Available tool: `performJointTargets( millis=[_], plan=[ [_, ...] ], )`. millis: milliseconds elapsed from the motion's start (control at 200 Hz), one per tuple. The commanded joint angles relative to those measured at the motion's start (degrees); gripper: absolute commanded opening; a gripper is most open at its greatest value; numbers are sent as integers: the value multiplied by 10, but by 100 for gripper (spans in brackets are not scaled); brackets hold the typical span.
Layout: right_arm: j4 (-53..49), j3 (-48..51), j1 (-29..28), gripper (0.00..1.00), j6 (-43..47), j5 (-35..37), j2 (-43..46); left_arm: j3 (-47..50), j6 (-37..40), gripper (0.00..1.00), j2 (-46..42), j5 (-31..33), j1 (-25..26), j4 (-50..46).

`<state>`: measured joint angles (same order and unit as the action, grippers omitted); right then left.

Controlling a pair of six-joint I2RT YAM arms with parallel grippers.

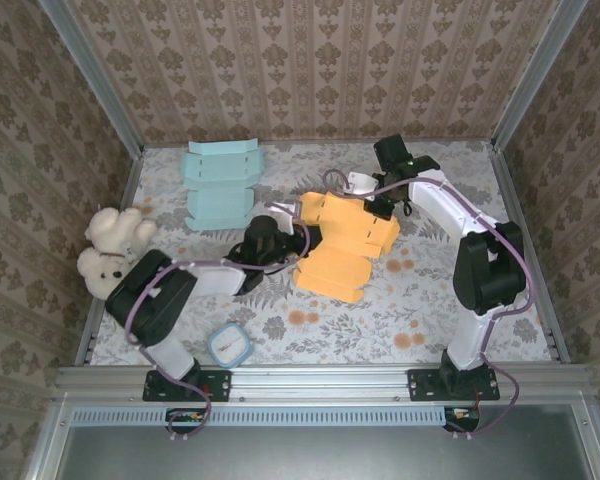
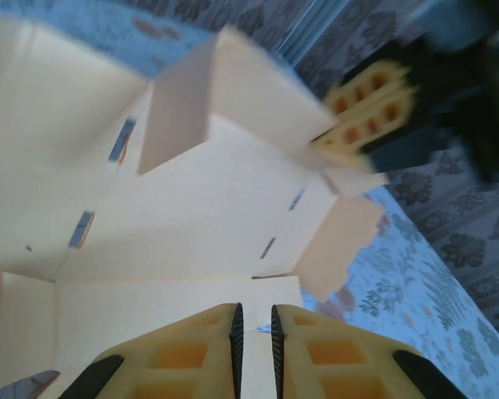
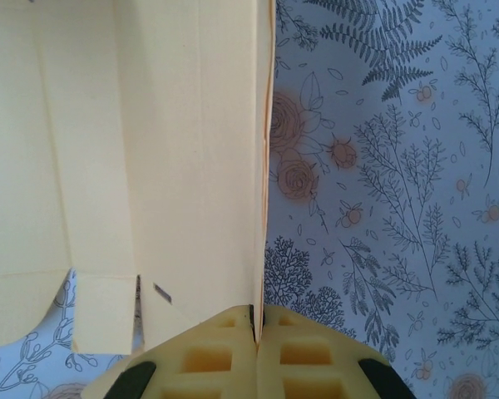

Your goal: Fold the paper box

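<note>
Top view, orange paper box (image 1: 332, 262): die-cut blank, partly raised, mid-desk (image 1: 430, 310). Its long axis appears to run far to near, slightly slanted.
Top view, left arm (image 1: 195, 277): reaches in from the left; the left jaws meet the box's left edge.
Top view, right arm (image 1: 448, 205): comes round from the far right; the right jaws sit on the box's far-right edge. The box lies between the two sets of jaws.
Top view, other stock: teal box blank (image 1: 220, 185) at far left, well apart. Teddy bear (image 1: 115, 232) at the left edge. Small square teal-rimmed item (image 1: 228, 345) near the arm bases, kind not determined.
Left wrist view, left jaws: almost together, a thin slit between the pads. A flat panel of the box lies directly beneath and ahead. No edge sits in the slit.
Left wrist view, flaps: one stands upright ahead; the right jaws appear at the box's far edge beyond it.
Right wrist view, right jaws: clenched on the edge of an upright side panel that runs straight away from them; bare desk to its right.
Judgement, next fold: the left arm seems nearer the unraised near half; the right arm likely serves as anchor.
</note>
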<state>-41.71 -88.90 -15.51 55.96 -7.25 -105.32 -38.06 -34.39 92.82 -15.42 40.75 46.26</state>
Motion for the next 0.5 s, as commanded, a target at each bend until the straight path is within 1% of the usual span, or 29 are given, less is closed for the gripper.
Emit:
performJointTargets(
  millis=[0,90,130,160,230,340,410,495],
  plan=[
    [68,40,1,0,28,8,49,41,76,21,-71,24,-2,-2],
    [106,75,-6,0,52,9,71,62,116,22,-120,85,-5,-51],
    [142,92,-14,0,69,22,80,71,131,22,-132,108,-10,-62],
    [157,106,-23,0,87,34,86,78,137,22,-136,114,-18,-61],
    [195,135,-42,0,124,64,96,99,137,23,-140,96,-46,-42],
    [245,162,-68,0,147,93,106,129,133,23,-130,64,-90,-3],
    [275,180,-82,0,165,111,111,136,141,23,-119,56,-106,13],
    [306,201,-96,0,196,138,111,145,163,24,-100,39,-113,42]
  ],
)
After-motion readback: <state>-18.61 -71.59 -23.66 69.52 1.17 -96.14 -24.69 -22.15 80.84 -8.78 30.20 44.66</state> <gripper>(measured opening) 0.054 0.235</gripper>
